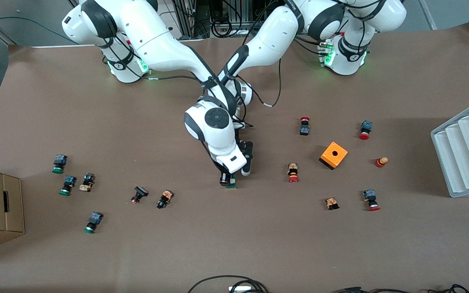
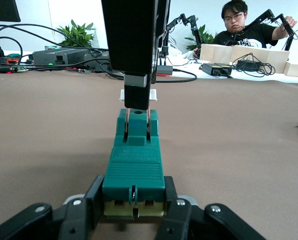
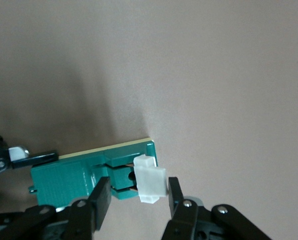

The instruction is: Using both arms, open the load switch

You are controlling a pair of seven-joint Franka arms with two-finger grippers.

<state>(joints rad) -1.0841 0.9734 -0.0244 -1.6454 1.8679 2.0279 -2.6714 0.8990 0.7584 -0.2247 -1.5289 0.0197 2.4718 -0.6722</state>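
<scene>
the load switch point(image 1: 231, 186), a small narrow dark-green plastic block with a white piece at one end, sits low at the middle of the brown paper-covered table point(image 1: 234, 244), between the two spreads of small push buttons. both white jointed arms meet over it. the left gripper point(image 2: 134, 212) is clamped on the sides of the green body at one end, its black fingers point(image 2: 91, 200) pressed against the block. the right gripper point(image 3: 139, 197) stands at the white end of the block; its black fingers point(image 3: 101, 195) flank the white clip piece point(image 3: 151, 184), one finger close against the green body and the other just beside the white piece, and i cannot tell whether they actually pinch it. in the left wrist view the right gripper's finger point(image 2: 136, 97) comes straight down onto the white piece point(image 2: 138, 95). toward the left arm's end of the table an orange square plastic box with a round hole point(image 1: 334, 155) lies well apart, with red-capped push buttons point(image 1: 293, 172) around it. green-capped push buttons point(image 1: 68, 185) lie toward the right arm's end.
</scene>
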